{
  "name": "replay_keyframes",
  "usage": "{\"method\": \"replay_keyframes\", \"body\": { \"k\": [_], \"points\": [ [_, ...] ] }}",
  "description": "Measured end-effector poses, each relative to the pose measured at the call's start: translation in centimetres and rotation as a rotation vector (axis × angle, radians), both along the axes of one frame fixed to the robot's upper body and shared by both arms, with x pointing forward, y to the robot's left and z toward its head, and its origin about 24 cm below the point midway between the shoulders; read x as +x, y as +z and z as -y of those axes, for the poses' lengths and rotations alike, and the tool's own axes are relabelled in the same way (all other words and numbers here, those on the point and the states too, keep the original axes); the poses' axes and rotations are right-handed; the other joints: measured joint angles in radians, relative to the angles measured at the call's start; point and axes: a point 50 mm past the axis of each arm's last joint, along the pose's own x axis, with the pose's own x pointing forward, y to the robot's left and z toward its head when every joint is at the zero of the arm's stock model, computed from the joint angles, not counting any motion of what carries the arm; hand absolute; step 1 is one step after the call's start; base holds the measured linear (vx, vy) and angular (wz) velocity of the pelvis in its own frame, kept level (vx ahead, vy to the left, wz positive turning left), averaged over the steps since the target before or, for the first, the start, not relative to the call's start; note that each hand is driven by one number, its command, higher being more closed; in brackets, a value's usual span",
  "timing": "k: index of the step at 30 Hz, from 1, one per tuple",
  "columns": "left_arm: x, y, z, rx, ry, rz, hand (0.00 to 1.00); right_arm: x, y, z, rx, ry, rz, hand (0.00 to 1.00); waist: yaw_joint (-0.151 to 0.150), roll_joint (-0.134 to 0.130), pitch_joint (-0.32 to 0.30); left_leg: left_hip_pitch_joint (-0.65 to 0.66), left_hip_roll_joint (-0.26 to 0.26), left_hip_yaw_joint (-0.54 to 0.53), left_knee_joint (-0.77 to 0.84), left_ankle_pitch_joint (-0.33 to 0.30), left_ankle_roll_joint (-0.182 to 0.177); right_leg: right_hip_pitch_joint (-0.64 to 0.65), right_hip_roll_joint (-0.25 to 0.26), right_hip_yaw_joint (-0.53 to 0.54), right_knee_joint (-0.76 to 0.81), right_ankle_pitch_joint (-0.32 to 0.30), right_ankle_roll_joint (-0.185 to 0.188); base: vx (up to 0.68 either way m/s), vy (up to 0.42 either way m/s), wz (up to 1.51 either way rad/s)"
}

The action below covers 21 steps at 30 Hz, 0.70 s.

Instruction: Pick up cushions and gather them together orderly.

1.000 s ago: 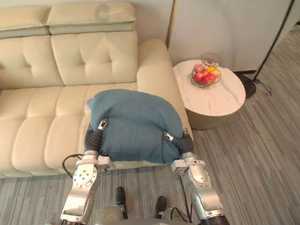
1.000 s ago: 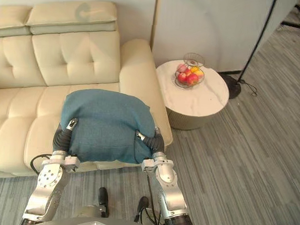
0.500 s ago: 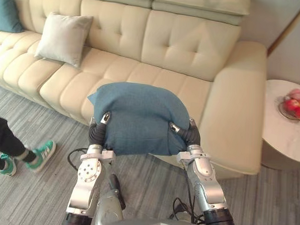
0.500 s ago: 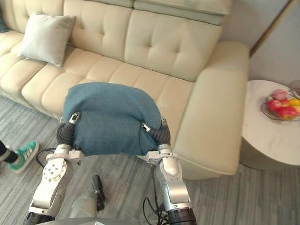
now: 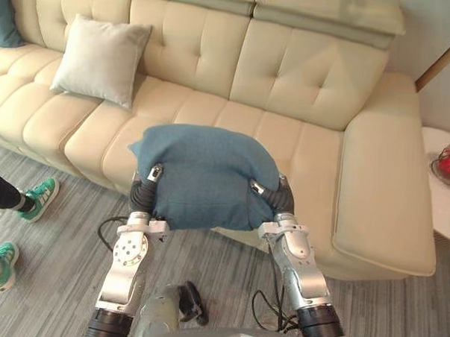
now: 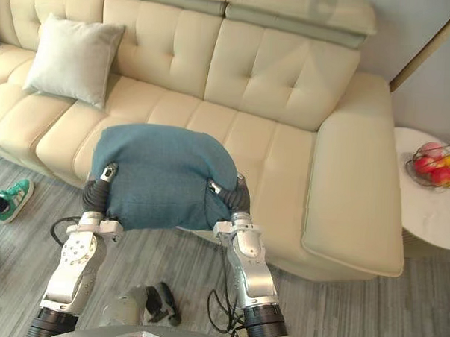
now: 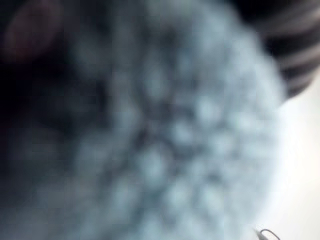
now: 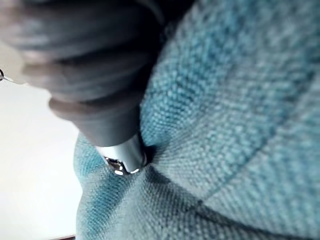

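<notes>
One blue cushion [image 5: 206,175], held clear of the sofa [image 5: 317,105], just before its seat front. Left hand [image 5: 143,193] and right hand [image 5: 277,201] pinch its lower corners, thumbs on top. Handling advised: keep it level, then stand it on the sofa beside the grey cushion [image 5: 101,59].

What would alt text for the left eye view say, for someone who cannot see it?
The robot's left hand and right hand carry a blue cushion between them, in front of a cream sofa. A pale grey cushion leans on the sofa's backrest to the left, and a person's green shoes stand on the floor at the left edge.
</notes>
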Motion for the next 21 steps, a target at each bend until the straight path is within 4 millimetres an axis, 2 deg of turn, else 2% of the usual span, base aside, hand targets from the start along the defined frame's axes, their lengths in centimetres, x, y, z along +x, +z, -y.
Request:
{"method": "replay_keyframes", "body": {
  "k": [1, 2, 3, 4, 5, 6, 8, 9, 10, 11, 13, 15, 16, 17, 19, 20, 21],
  "points": [
    [0.0, 0.0, 0.3, 0.0, -0.014, 0.002, 1.0, -0.1, -0.2, 0.3, 0.003, -0.009, -0.008, 1.0, -0.009, 0.0, 0.0, 0.043, -0.033, -0.002, -0.063, 0.014, -0.002, -0.036, 0.066, -0.002, -0.003, -0.036, -0.003, 0.18, 0.188, 0.24],
    [0.0, 0.1, 0.4, 0.0, -0.023, 0.005, 1.0, -0.2, -0.3, 0.4, 0.007, -0.01, -0.011, 1.0, -0.02, 0.0, 0.0, 0.073, -0.053, -0.003, -0.109, 0.021, -0.007, -0.073, 0.12, -0.002, -0.03, -0.038, -0.005, 0.15, 0.124, 0.23],
    [0.0, 0.1, 0.4, 0.001, -0.027, 0.006, 1.0, -0.3, -0.3, 0.4, 0.007, -0.011, -0.012, 1.0, -0.025, 0.001, 0.0, 0.083, -0.06, -0.004, -0.125, 0.026, -0.007, -0.09, 0.145, 0.002, -0.042, -0.032, -0.009, 0.21, 0.101, 0.29],
    [0.1, 0.1, 0.7, 0.002, -0.046, 0.007, 1.0, -0.4, -0.5, 0.8, 0.01, -0.02, -0.02, 1.0, -0.037, 0.008, 0.001, 0.115, -0.068, -0.019, -0.165, 0.039, -0.004, -0.12, 0.199, 0.001, -0.081, -0.004, -0.022, 0.19, 0.065, 0.23],
    [0.1, 0.1, 0.9, 0.002, -0.054, 0.007, 1.0, -0.5, -0.6, 1.0, 0.022, -0.023, -0.024, 1.0, -0.038, 0.008, 0.001, 0.141, -0.073, -0.027, -0.191, 0.045, -0.01, -0.137, 0.231, -0.005, -0.126, 0.027, -0.025, 0.26, 0.061, 0.22],
    [0.1, 0.2, 0.9, 0.002, -0.057, 0.007, 1.0, -0.5, -0.6, 1.0, 0.025, -0.024, -0.025, 1.0, -0.042, 0.008, 0.001, 0.152, -0.077, -0.032, -0.198, 0.047, -0.013, -0.144, 0.24, -0.007, -0.146, 0.044, -0.027, 0.21, 0.023, 0.18],
    [0.2, 0.2, 1.2, 0.005, -0.068, 0.009, 1.0, -0.6, -0.6, 1.2, 0.027, -0.032, -0.024, 1.0, -0.068, 0.006, 0.0, 0.191, -0.104, -0.063, -0.229, 0.051, -0.021, -0.17, 0.267, -0.008, -0.218, 0.129, -0.046, 0.29, -0.01, 0.43],
    [0.3, 0.2, 1.4, 0.008, -0.08, 0.01, 1.0, -0.7, -0.8, 1.4, 0.028, -0.04, -0.028, 1.0, -0.079, 0.004, -0.001, 0.218, -0.125, -0.089, -0.246, 0.049, -0.025, -0.163, 0.276, -0.002, -0.274, 0.211, -0.079, 0.38, -0.06, 0.67],
    [0.2, 0.2, 1.7, 0.006, -0.096, 0.008, 1.0, -1.1, -0.9, 1.8, 0.026, -0.051, -0.033, 1.0, -0.092, 0.01, 0.001, 0.249, -0.139, -0.116, -0.263, 0.044, -0.033, -0.137, 0.287, 0.004, -0.307, 0.287, -0.143, 0.39, -0.065, 0.51],
    [0.2, 0.0, 2.1, 0.001, -0.115, 0.001, 1.0, -1.3, -1.1, 2.3, 0.008, -0.056, -0.042, 1.0, -0.089, 0.048, -0.007, 0.266, -0.121, -0.143, -0.276, 0.045, -0.045, -0.102, 0.3, -0.007, -0.334, 0.286, -0.139, 0.4, -0.054, 0.29],
    [0.3, 0.0, 2.4, 0.002, -0.128, 0.001, 1.0, -1.5, -1.1, 2.5, 0.001, -0.06, -0.041, 1.0, -0.085, 0.056, -0.01, 0.259, -0.109, -0.163, -0.222, 0.044, -0.079, -0.081, 0.295, -0.011, -0.328, 0.258, -0.134, 0.32, -0.053, 0.1],
    [0.2, -0.8, 2.9, 0.0, -0.147, -0.034, 1.0, -2.2, -1.3, 3.2, -0.013, -0.078, -0.052, 1.0, -0.083, 0.055, -0.009, 0.223, -0.078, -0.157, -0.022, 0.044, -0.121, -0.011, 0.29, -0.016, -0.349, 0.232, -0.125, 0.3, -0.07, 0.09],
    [-0.3, -1.2, 2.9, -0.014, -0.141, -0.057, 1.0, -3.0, -1.0, 3.2, -0.009, -0.083, -0.04, 1.0, -0.067, 0.053, -0.007, 0.14, 0.017, -0.103, 0.29, 0.059, -0.151, 0.075, 0.3, 0.01, -0.394, 0.219, -0.118, 0.33, -0.018, -0.3],
    [-0.6, -1.3, 2.9, -0.02, -0.137, -0.06, 1.0, -3.4, -0.6, 3.1, -0.004, -0.085, -0.025, 1.0, -0.05, 0.053, -0.008, 0.112, 0.08, -0.066, 0.398, 0.041, -0.134, 0.105, 0.309, 0.03, -0.407, 0.208, -0.118, 0.36, 0.015, -0.55],
    [-1.2, -0.8, 2.8, -0.053, -0.138, -0.042, 1.0, -4.3, 1.0, 3.2, -0.004, -0.089, 0.041, 1.0, -0.028, 0.053, -0.011, 0.048, 0.202, -0.053, 0.47, -0.009, -0.121, 0.139, 0.309, 0.086, -0.415, 0.179, -0.11, 0.27, 0.058, -0.7],
    [-1.2, -0.7, 2.9, -0.056, -0.138, -0.034, 1.0, -4.3, 1.3, 3.2, -0.002, -0.089, 0.054, 1.0, -0.024, 0.053, -0.011, 0.029, 0.215, -0.059, 0.451, -0.019, -0.123, 0.143, 0.308, 0.103, -0.42, 0.176, -0.106, 0.25, 0.171, -0.81],
    [-1.1, -0.4, 3.0, -0.059, -0.145, -0.019, 1.0, -4.3, 1.5, 3.2, -0.002, -0.093, 0.07, 1.0, -0.02, 0.049, -0.015, 0.002, 0.225, -0.099, 0.347, -0.034, -0.127, 0.148, 0.29, 0.144, -0.433, 0.177, -0.096, 0.24, 0.247, -0.73]
  ]
}}
